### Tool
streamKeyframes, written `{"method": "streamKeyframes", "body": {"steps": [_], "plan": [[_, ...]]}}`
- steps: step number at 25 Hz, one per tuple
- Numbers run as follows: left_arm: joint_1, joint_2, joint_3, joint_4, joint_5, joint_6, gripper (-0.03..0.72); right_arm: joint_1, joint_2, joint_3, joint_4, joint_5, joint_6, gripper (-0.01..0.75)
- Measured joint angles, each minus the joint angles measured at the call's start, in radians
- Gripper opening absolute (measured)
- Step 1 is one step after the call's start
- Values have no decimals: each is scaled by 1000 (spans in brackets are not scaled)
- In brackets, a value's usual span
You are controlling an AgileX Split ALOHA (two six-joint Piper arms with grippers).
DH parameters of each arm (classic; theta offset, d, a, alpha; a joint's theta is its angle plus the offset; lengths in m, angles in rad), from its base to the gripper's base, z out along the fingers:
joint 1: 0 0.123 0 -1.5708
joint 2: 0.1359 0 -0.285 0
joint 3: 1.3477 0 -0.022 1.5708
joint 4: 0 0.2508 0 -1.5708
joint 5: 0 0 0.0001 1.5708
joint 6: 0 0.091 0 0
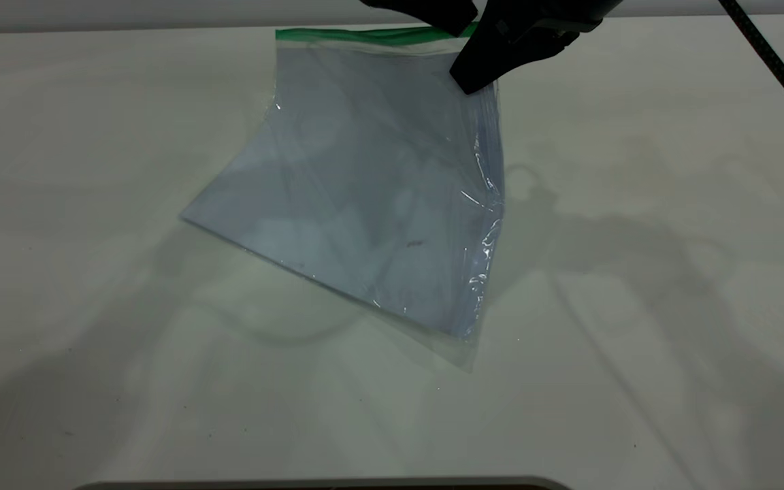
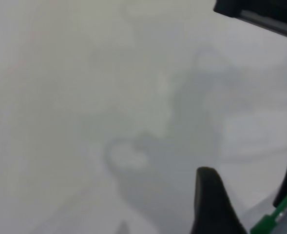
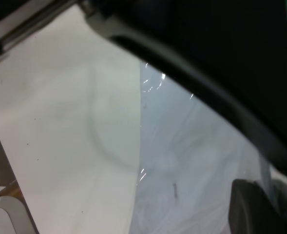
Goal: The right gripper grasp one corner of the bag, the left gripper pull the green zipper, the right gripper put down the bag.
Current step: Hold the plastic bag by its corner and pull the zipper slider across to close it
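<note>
A clear plastic bag (image 1: 371,197) hangs tilted over a pale table (image 1: 671,306), lifted at its top edge, with its lower edge resting on the surface. Pale bluish sheets show through the plastic.

The right gripper (image 1: 475,76), black and wedge-shaped, reaches down from the top of the exterior view and is clenched on the corner of the bag (image 1: 484,64), where the green strip ends. The bag spreads out below and to the left of this gripper. In the right wrist view the plastic and the sheets inside fill the space just under the gripper (image 3: 260,204), with bare table beside them.

The green zipper (image 1: 365,34) runs along the bag's raised top edge, stretching left from the right gripper.

The left gripper (image 1: 443,17) shows only as a dark shape at the top edge of the exterior view, right at the zipper and just beside the right gripper. Its wrist view shows 1 dark finger (image 2: 211,204) close to a short length of the zipper (image 2: 275,217), but whether it is closed on the strip cannot be told.
</note>
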Motion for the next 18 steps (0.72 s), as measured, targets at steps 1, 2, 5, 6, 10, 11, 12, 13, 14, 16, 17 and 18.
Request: {"method": "streamKeyframes", "body": {"steps": [1,2,5,6,10,11,12,13,14,16,17,18], "plan": [[0,0,0,0,-8,0,456,0,0,0,0,0,0,33],[0,0,0,-1,-14,0,446,0,0,0,0,0,1,33],[0,0,0,-3,-17,7,425,0,0,0,0,0,3,33],[0,2,0,-5,-17,7,423,0,-1,0,0,0,3,33],[0,20,-1,-14,-13,7,423,0,-3,0,-3,2,3,33],[0,24,-1,-14,-9,7,423,0,-3,0,-4,2,3,33],[0,26,-1,-14,-5,7,423,0,-4,0,-6,2,3,33],[0,26,-1,-14,-2,7,423,0,-4,0,-7,2,3,33],[0,27,-1,-14,1,7,423,0,-4,0,-8,3,3,33],[0,27,-1,-14,9,7,417,0,-4,0,-8,3,3,33],[0,27,-1,-14,12,7,413,0,-4,0,-8,3,3,33],[0,27,-1,-14,13,7,408,0,-4,0,-8,3,3,33]]}}
